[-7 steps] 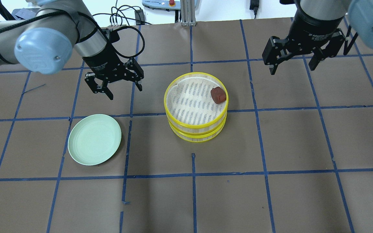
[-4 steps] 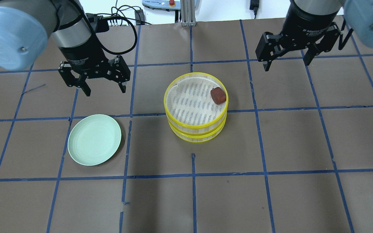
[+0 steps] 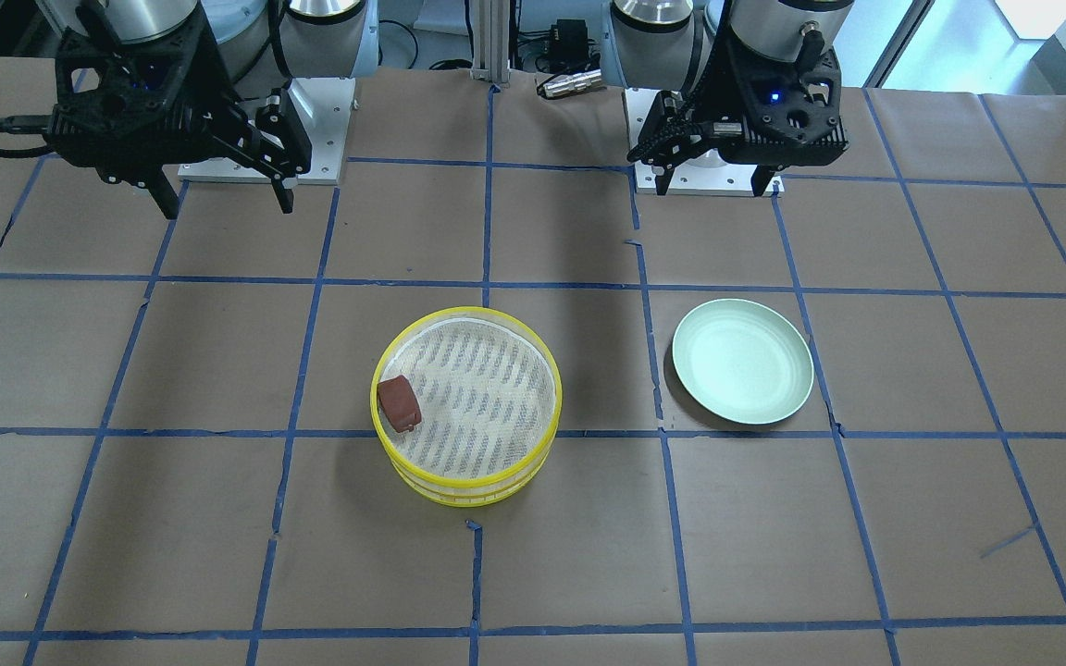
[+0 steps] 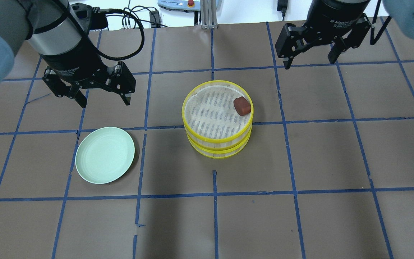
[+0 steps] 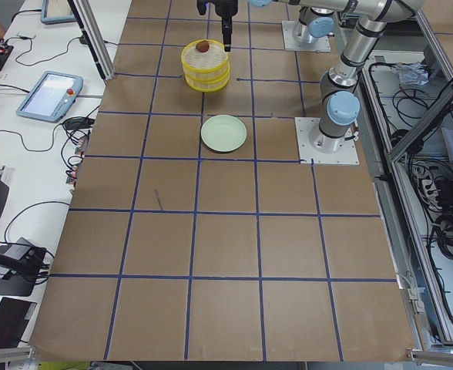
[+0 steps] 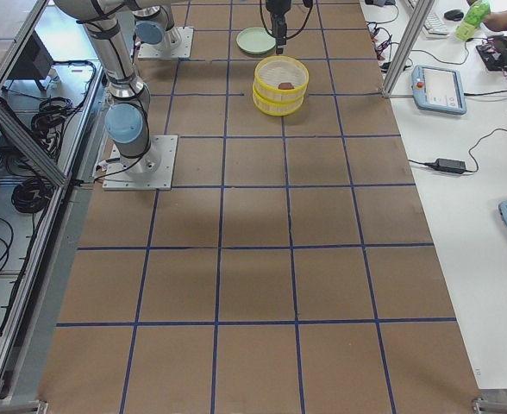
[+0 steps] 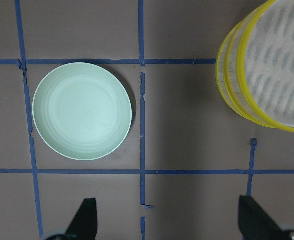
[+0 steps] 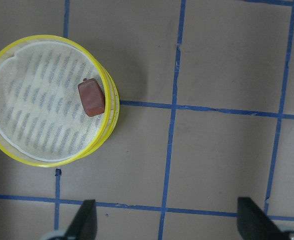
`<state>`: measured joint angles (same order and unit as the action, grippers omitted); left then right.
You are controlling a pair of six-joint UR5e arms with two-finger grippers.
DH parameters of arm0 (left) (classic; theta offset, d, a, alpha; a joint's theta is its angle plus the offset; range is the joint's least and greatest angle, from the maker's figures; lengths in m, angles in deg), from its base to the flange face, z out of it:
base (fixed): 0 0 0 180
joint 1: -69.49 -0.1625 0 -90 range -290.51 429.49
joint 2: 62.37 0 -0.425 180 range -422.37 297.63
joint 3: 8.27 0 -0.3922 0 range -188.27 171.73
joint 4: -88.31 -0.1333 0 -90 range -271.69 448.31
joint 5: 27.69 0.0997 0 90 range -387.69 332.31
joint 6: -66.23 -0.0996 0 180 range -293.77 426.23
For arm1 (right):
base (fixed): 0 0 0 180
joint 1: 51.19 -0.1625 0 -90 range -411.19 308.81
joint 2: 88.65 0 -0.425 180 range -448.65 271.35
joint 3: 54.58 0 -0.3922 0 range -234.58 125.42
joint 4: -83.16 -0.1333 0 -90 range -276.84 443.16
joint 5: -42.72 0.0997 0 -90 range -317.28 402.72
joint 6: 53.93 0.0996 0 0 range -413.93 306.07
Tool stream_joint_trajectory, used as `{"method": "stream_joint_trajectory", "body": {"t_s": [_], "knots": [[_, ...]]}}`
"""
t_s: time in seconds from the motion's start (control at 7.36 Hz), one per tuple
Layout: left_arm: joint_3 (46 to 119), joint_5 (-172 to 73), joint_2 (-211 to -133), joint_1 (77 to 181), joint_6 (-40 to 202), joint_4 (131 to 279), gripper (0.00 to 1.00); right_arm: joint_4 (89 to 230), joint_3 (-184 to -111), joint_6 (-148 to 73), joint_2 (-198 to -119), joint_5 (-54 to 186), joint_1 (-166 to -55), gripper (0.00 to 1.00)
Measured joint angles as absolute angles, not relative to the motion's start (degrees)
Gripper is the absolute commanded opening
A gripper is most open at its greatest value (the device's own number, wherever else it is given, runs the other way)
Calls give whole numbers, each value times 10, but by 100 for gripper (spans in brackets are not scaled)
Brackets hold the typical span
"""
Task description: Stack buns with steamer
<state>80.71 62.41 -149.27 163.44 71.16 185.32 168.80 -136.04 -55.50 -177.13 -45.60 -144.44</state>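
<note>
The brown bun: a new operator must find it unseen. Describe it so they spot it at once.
Mid-table stands a two-tier yellow-rimmed steamer stack, beside a pale green plate. In its top tier, against the rim on the robot's right, lies the brown bun: small, blocky, the only dark lump there.

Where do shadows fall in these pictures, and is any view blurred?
Overhead exterior: sharp; soft broad shadows lie on the table paper on both sides of the steamer. Front-facing: a dark shadow band runs between steamer and pale green plate. Left wrist: sharp; a thin shadow hugs the plate's right edge.
</note>
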Motion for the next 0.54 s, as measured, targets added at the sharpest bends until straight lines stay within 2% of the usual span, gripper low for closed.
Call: {"method": "stream_joint_trajectory", "body": {"t_s": [0.54], "knots": [[808, 623, -1491, 1633, 712, 1853, 100, 1687, -1363, -555, -1771, -441, -1439, 100]]}}
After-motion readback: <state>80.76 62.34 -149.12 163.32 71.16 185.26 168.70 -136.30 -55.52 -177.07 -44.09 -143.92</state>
